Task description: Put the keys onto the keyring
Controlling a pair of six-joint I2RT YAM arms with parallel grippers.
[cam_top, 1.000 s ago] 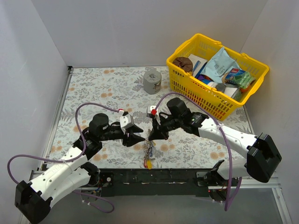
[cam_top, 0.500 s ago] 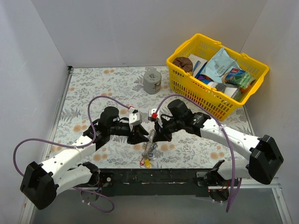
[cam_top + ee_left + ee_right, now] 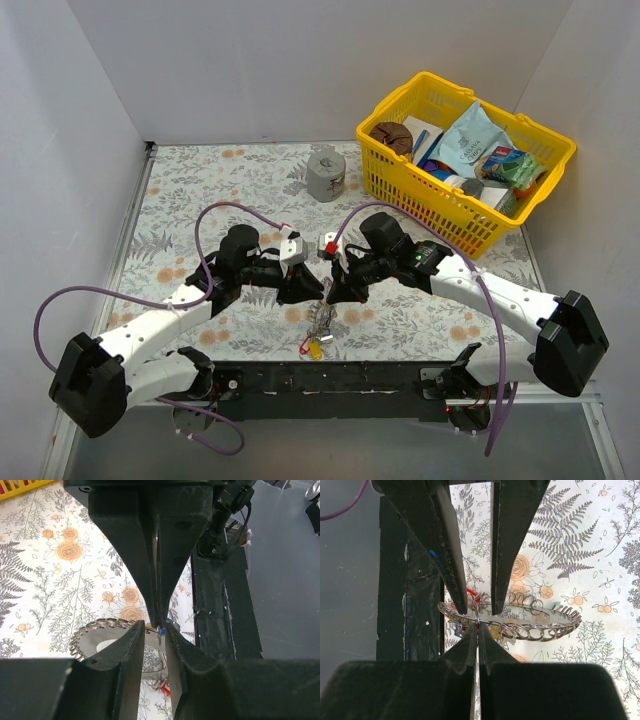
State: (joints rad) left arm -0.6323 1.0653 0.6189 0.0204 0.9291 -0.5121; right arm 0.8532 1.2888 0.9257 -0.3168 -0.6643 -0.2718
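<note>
Top external view: both arms reach low and inward, wrists meeting near the table's front edge. Right gripper [image 3: 477, 629] is clenched on the rim of the keyring [image 3: 535, 625], holding it level well above the mat [image 3: 580, 540]. Left gripper [image 3: 156, 632] faces it, jaws narrowly parted astride the same rim, not clamped. Keys [image 3: 318, 338] bunch beneath the ring. Judged step: bracing the ring for threading. Next move calls for a firm second grip, then prying the coil apart.

High rear overview of table [image 3: 200, 180], opposed close wrist views sharing keyring [image 3: 530, 632]
</note>
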